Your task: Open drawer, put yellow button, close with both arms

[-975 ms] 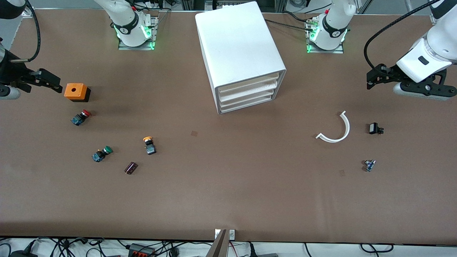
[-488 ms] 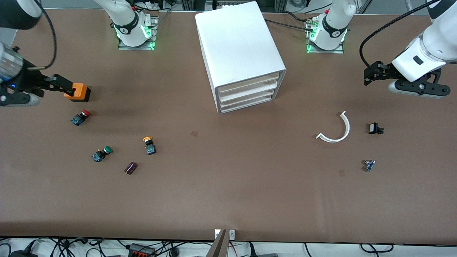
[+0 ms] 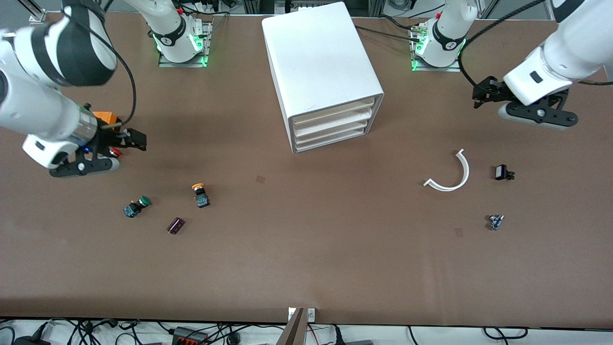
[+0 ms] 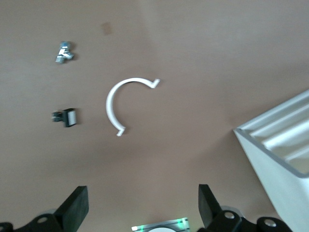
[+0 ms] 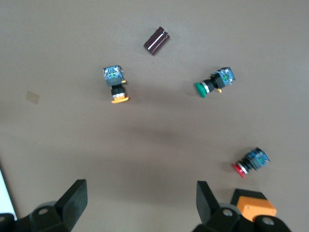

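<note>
We see the cabinet (image 3: 325,72) with its top drawer (image 3: 332,113) shut. Our left gripper (image 3: 479,91) and right gripper (image 3: 136,140) hover spread, empty. The yellow button (image 3: 199,194) lies untouched on the table, between the green button (image 3: 136,206) and the cabinet.

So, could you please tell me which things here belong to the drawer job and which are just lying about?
Job:
- drawer, shut
- yellow button
- left gripper, open
- right gripper, open

Lying about:
- red button
- green button
- orange box
- dark cylinder
- white arc
</note>
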### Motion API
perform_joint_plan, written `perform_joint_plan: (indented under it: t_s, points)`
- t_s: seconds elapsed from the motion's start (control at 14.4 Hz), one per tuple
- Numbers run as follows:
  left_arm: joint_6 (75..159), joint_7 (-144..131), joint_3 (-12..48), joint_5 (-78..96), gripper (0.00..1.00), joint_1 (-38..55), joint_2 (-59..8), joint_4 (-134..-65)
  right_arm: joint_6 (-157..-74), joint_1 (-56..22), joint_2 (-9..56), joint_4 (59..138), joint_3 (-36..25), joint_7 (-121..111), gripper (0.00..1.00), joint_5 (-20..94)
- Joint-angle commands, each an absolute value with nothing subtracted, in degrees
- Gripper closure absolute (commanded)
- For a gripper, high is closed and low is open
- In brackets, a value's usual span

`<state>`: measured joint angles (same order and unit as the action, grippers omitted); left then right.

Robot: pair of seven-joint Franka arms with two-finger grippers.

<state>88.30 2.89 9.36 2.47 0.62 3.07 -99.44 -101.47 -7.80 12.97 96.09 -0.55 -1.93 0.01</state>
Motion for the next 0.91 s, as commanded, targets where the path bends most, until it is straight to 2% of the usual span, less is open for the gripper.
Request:
perform_joint_plan:
  t_s: [0.0,0.56,0.84]
  points:
    - [86.75,3.16,10.02,8.85,0.00,0.44,-0.25,-98.26,-105.63,-9.83,17.57,94.75,-0.62,-2.64,0.00,0.88]
    - [84.28,6.93,12.48,31.19,0.00,4.30,-11.50,-98.35,-113.11,-13.00,27.06,94.75,-0.70,-2.55,0.00,0.53]
    - [85.95,29.47,12.48,38.75,0.00,4.49,-19.15,-99.49,-118.47,-13.97,32.42,94.75,-0.62,-4.03,0.00,0.79]
